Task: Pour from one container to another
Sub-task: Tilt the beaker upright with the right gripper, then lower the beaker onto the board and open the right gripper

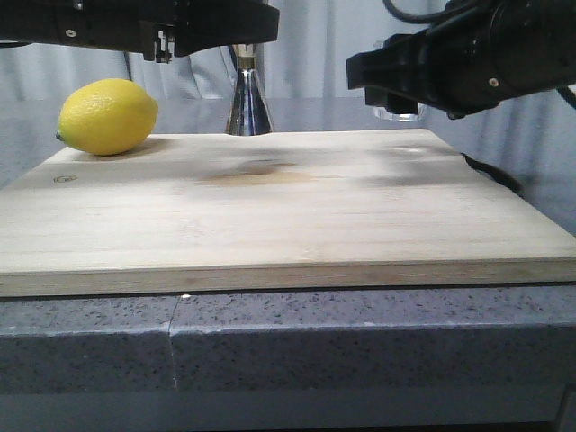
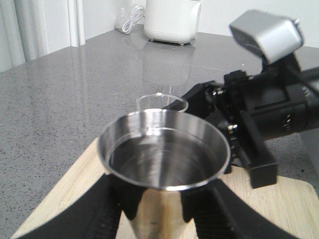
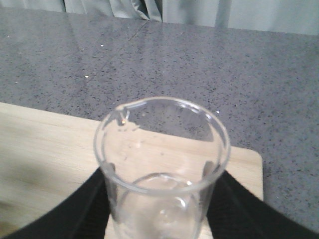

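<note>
My left gripper [image 2: 162, 209] clasps the liquid-filled shiny steel hourglass jigger [image 2: 163, 154], my right gripper [image 3: 162, 199] grips the seemingly empty small clear glass beaker [image 3: 162, 164], so pouring looks done.

I see the steel jigger [image 2: 163, 158] upright, clear liquid inside. The clear beaker [image 3: 162, 164] is upright too, just beside it.

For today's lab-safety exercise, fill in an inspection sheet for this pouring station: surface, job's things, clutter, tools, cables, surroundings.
Surface: wooden board on a speckled grey counter, dark stains near its middle.
Job's things: steel jigger upright, liquid inside; glass beaker upright, looks empty.
Clutter: lemon on the board's far left corner.
Tools: left tool shut on the jigger; right tool shut on the beaker.
Cables: white coiled cable by the wall.
Surroundings: white appliance, grey curtains.
</note>
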Robot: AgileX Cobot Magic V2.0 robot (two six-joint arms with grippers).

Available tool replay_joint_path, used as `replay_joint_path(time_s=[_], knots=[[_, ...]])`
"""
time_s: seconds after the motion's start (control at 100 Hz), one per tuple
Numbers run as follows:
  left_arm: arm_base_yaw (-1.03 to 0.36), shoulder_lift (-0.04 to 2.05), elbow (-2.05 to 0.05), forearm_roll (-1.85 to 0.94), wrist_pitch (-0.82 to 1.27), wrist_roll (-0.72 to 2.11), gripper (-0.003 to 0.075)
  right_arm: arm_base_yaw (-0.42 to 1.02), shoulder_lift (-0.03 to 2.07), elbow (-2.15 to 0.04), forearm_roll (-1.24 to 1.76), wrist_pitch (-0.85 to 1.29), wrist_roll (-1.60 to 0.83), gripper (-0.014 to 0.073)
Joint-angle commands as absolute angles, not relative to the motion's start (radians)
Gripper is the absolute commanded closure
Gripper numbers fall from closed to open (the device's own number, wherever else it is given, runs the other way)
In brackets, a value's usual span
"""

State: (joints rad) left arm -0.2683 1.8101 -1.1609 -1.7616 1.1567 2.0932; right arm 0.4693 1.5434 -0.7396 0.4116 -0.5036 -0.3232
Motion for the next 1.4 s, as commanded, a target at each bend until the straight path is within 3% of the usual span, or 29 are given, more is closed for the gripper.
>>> replay_joint_path(time_s=[0.0,0.57,0.64,0.78,0.9,1.09,1.39], knots=[[-0.275,1.769,-1.192,-1.864,1.245,2.088,0.0446,0.469,1.539,-0.76,0.404,-0.629,-0.308,0.0312],[-0.275,1.769,-1.192,-1.864,1.245,2.088,0.0446,0.477,1.612,-0.76,0.368,-0.628,-0.308,0.03],[-0.275,1.769,-1.192,-1.864,1.245,2.088,0.0446,0.477,1.612,-0.76,0.368,-0.622,-0.308,0.0251],[-0.275,1.769,-1.192,-1.864,1.245,2.088,0.0446,0.477,1.598,-0.76,0.368,-0.579,-0.308,0.0064],[-0.275,1.769,-1.192,-1.864,1.245,2.088,0.0446,0.477,1.529,-0.76,0.368,-0.419,-0.308,-0.0039],[-0.275,1.769,-1.192,-1.864,1.245,2.088,0.0446,0.442,1.346,-0.76,0.368,-0.052,-0.31,-0.0041],[-0.275,1.769,-1.192,-1.864,1.245,2.088,0.0446,0.239,1.053,-0.764,0.324,0.418,-0.3,-0.0036]])
